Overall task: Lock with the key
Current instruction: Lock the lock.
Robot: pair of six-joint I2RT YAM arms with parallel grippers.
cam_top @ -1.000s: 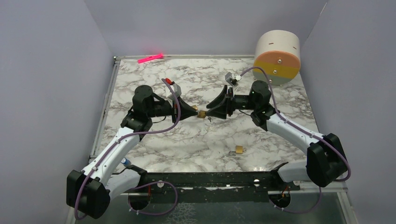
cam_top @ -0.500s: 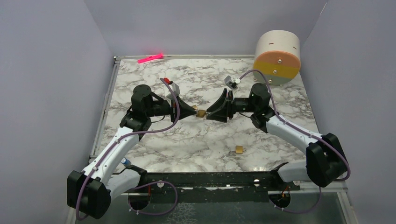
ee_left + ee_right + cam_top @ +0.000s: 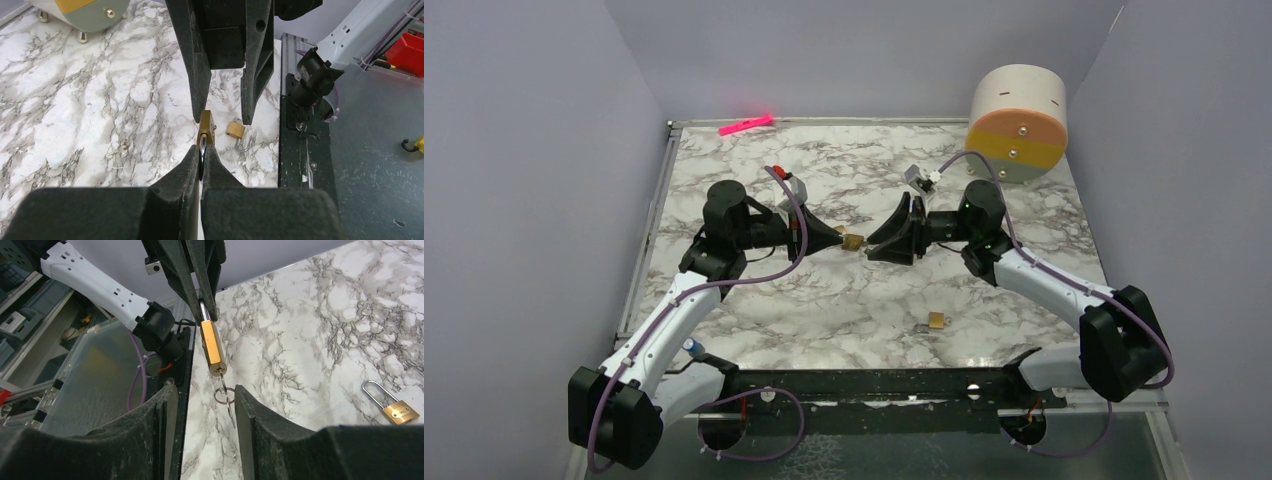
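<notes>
My left gripper point(image 3: 201, 150) is shut on the silver shackle of a small brass padlock point(image 3: 206, 127), holding it above the table point(image 3: 824, 300). In the right wrist view the padlock point(image 3: 212, 352) hangs body-down from the left gripper point(image 3: 202, 310). The key point(image 3: 221, 380) sticks in its bottom, with a ring point(image 3: 224, 396) and a second key dangling below. My right gripper point(image 3: 204, 390) is open. Its fingers point(image 3: 250, 410) flank the ring, which lies close to the right-hand finger. Seen from the top, both grippers, left point(image 3: 842, 238) and right point(image 3: 871, 247), meet at the padlock point(image 3: 854, 241).
A second brass padlock point(image 3: 936, 321) with an open shackle lies near the front edge. Another padlock point(image 3: 397, 410) and a loose key point(image 3: 121, 148) lie on the marble. A cream, orange and yellow cylinder point(image 3: 1018, 122) stands at the back right, and a pink object point(image 3: 746, 125) at the back left.
The right gripper has turned a little and drawn slightly back from the padlock. The left gripper has carried the padlock slightly left and away.
</notes>
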